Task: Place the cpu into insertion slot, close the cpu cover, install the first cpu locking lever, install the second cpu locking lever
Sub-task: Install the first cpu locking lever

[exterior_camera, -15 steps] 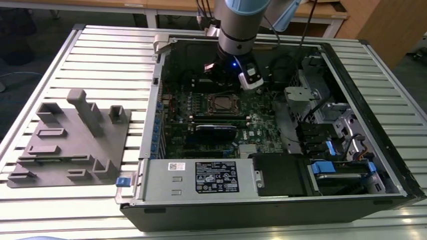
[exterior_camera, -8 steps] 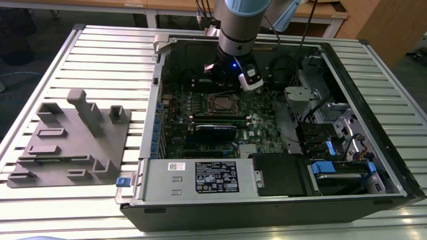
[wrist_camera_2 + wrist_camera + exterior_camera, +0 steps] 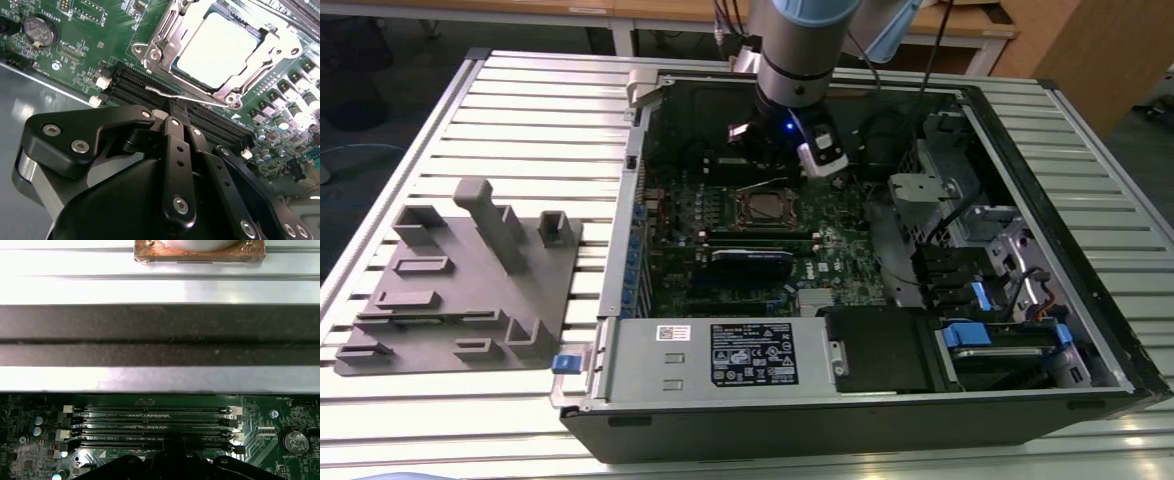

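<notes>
The cpu (image 3: 220, 47), with a pale metal top, lies flat in the insertion slot (image 3: 767, 208) on the green motherboard (image 3: 90, 30). The silver cpu cover (image 3: 156, 47) is down over its edges. A thin wire locking lever (image 3: 160, 91) runs along the socket's side nearest the memory slots (image 3: 135, 82). In the second wrist view my gripper (image 3: 178, 109) is shut, with its black fingertips right at that lever; whether they touch it I cannot tell. The exterior view has the gripper (image 3: 753, 162) low over the board just behind the socket.
The board sits deep in an open computer case (image 3: 1014, 130) on a slatted table (image 3: 520, 110). Drive bays and cables (image 3: 961, 250) fill the exterior view's right. A grey fixture block (image 3: 460, 280) stands to its left. A coin battery (image 3: 292, 441) lies beside the memory slots (image 3: 150, 427).
</notes>
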Motion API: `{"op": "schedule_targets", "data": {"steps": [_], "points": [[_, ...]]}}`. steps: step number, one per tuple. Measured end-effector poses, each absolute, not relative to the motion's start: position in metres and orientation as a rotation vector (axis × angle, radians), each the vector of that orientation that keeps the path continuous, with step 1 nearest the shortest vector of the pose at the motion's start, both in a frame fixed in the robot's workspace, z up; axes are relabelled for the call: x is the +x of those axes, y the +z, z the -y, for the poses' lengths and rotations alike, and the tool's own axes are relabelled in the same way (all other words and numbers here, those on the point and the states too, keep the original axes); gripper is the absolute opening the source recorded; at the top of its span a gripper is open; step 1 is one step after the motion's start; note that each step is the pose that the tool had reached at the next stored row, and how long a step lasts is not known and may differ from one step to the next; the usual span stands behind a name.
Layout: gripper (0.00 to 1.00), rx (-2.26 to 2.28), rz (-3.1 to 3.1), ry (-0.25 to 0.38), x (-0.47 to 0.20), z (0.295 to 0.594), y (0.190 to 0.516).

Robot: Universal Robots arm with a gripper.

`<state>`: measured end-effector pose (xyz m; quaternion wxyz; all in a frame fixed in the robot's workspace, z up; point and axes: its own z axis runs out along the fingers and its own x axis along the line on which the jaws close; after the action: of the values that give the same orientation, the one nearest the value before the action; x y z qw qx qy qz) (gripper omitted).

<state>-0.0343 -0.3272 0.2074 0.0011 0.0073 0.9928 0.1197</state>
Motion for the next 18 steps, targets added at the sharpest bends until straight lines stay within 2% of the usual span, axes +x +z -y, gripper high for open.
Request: {"op": "schedule_targets", "data": {"steps": [8,18], "points": [[0.11,0.023,-3.112,0.417,-0.0359,0.3291,0.2092],[0.11,0.023,-3.111,0.421,-0.0401,0.3323,0.2086]]}}
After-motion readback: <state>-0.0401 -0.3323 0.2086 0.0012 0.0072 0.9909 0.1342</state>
